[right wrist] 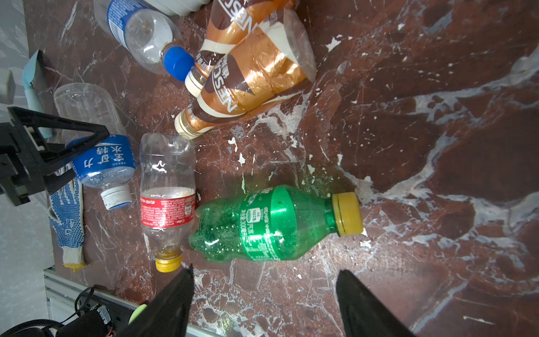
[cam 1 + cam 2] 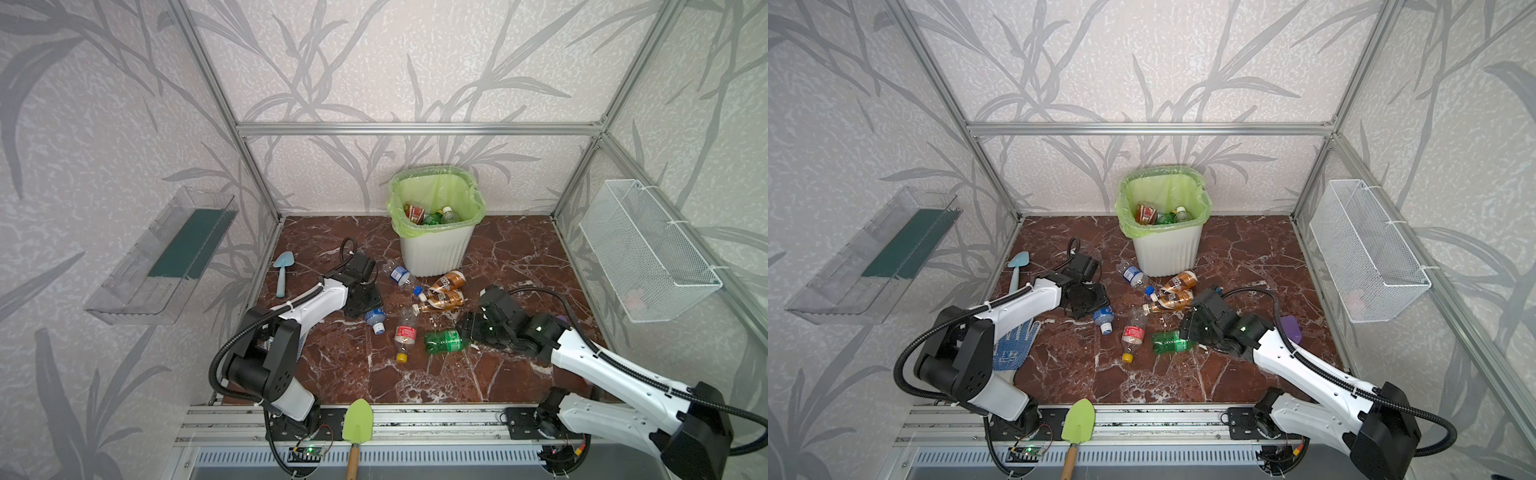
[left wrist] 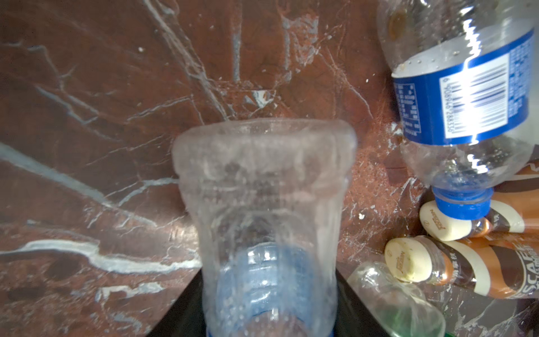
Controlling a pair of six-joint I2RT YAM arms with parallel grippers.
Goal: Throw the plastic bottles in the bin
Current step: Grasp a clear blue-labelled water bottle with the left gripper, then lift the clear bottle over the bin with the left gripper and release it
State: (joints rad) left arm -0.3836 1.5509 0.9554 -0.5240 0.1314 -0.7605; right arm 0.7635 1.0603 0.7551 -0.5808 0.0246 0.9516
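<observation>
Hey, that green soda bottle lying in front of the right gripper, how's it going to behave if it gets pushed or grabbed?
The green soda bottle lies on its side on the smooth marble floor, so a nudge would probably roll it. It looks empty apart from droplets inside, so likely light. Its thin, glossy wall may flex or slip between the open right gripper.

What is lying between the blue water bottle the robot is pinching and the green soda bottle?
In the right wrist view, a clear red-label bottle lies between the blue-label water bottle and the green soda bottle.
</observation>
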